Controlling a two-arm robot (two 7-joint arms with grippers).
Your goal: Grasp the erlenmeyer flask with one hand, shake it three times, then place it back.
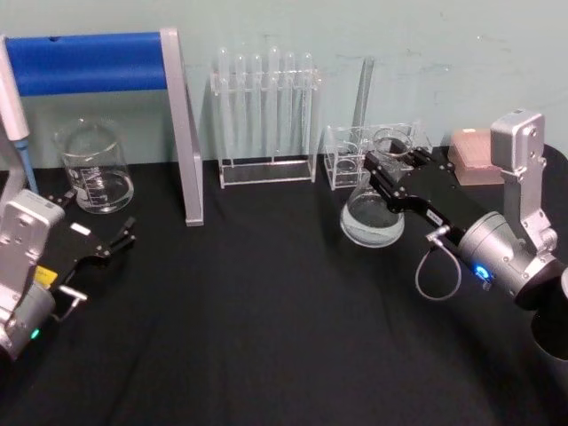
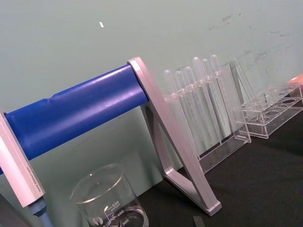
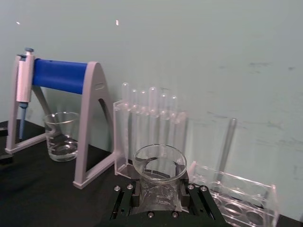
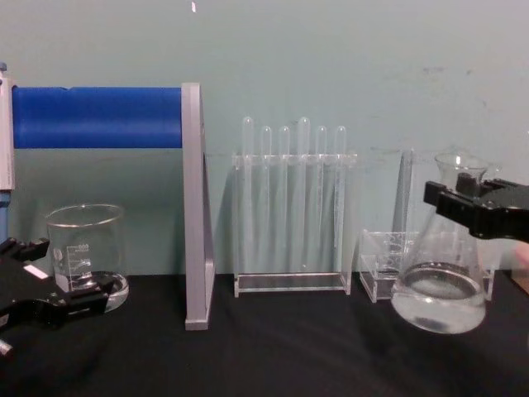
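Glass erlenmeyer flask [image 1: 373, 218] in right claw [image 1: 390, 165], near rack [image 1: 335, 170].

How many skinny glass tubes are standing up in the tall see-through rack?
6. The test tubes stand side by side in one row in the tall rack by the back wall, between the blue-barred stand and the low rack. None looks hidden.

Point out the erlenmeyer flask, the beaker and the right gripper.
erlenmeyer flask [image 4: 438, 281], chest view, conical body.
beaker [image 1: 93, 169], head view, front wall.
right gripper [image 1: 392, 160], head view, midway between its fingertips.
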